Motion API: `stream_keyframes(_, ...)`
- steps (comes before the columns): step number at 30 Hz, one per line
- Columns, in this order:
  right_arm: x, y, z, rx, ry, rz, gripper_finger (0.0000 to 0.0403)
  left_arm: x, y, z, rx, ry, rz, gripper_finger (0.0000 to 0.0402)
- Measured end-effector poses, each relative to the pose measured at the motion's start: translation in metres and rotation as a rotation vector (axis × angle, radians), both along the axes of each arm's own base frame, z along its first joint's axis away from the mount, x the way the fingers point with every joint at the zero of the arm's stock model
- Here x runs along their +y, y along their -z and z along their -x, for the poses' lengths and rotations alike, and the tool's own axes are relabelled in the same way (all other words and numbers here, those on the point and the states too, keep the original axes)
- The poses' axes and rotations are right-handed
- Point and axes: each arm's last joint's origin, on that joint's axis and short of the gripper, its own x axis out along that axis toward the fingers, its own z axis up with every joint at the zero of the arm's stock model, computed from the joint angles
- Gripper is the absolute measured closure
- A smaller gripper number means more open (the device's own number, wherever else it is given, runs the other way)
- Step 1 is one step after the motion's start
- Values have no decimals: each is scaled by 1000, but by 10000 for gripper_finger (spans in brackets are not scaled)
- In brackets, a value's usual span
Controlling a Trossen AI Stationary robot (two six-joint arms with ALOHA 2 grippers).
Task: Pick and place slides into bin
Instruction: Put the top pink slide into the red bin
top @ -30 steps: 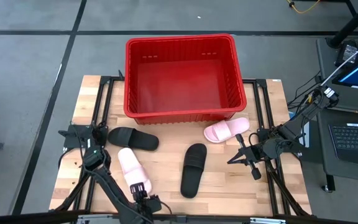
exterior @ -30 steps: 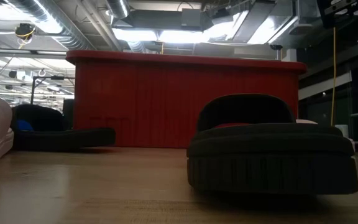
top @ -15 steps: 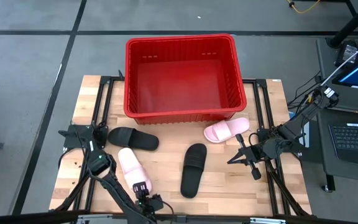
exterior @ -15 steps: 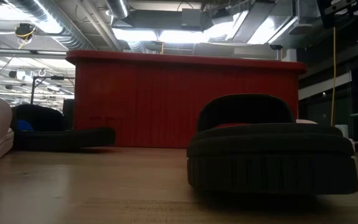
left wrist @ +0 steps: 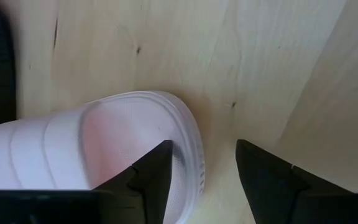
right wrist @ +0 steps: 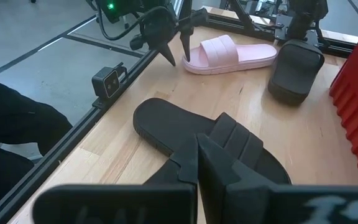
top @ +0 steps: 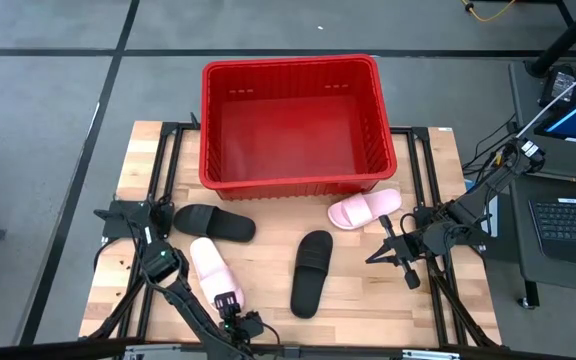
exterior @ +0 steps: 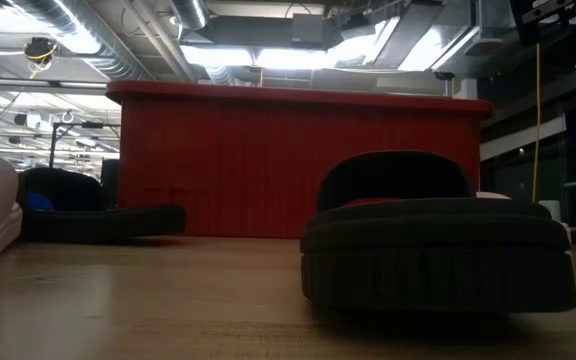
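Bin (top: 290,120): 12 o'clock on table, nothing inside.
Slides, all 4 on wood: pink (top: 211,268) at 7, black (top: 214,222) at 9, black (top: 312,272) centre, pink (top: 365,209) at 3.
L gripper (top: 230,312): fingers spread astride toe edge of 7 o'clock pink, not pinching.
R gripper (top: 393,250): fingers pressed together, holding nothing, at 4.
Handling, prob: light foam, soft, grippy. Take by sidewall or strap edge.

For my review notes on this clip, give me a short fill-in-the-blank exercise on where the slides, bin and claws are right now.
1. The red bin holds ____ slides.
2. The left claw is open over the end of a ____ slide.
3. The right claw is ____ and holds nothing.
4. The number of black slides lying on the table is ____.

Missing words: no; pink; shut; two
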Motion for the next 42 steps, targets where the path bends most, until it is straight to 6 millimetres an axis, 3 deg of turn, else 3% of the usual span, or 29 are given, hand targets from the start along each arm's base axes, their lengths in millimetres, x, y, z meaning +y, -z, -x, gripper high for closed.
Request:
stream_keyframes(15,0,0,0,-1,0,-1,398,0,3,0,66,45,19,279)
stream_keyframes(22,0,0,0,0,0,-1,398,8,-11,-7,98,71,80,280)
stream_keyframes(42,0,0,0,1,2,-4,398,10,-50,0,14,112,109,277)
